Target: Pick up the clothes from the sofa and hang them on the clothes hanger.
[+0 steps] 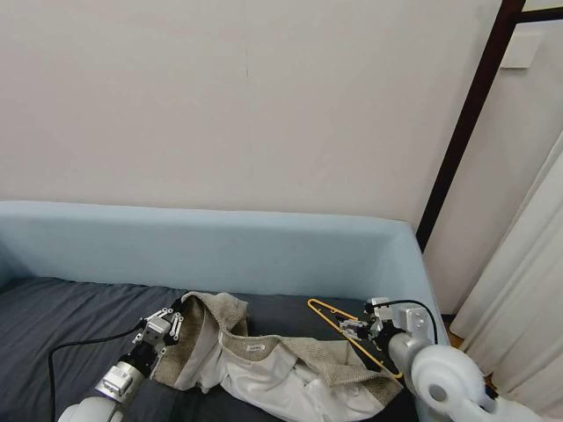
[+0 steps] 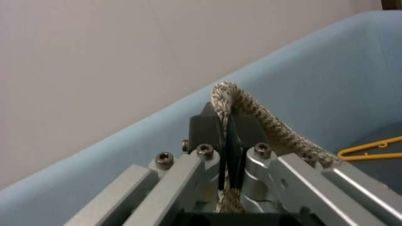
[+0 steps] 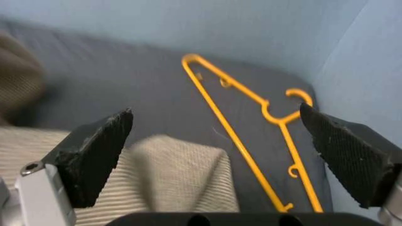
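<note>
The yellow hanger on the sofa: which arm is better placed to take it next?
Right, probably. The right gripper is open and close beside the hanger, at the right end of the sofa. The left gripper is shut on the edge of the garment, farther from the hanger.

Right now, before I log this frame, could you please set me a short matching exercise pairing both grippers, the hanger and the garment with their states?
Things:
1 left gripper
2 right gripper
3 hanger
4 garment

States:
A open, facing the hanger
B yellow, flat on the dark seat
C shut on a garment fold
D beige and white, crumpled on the seat

Pairs: 1-C; 2-A; 3-B; 4-D
</note>
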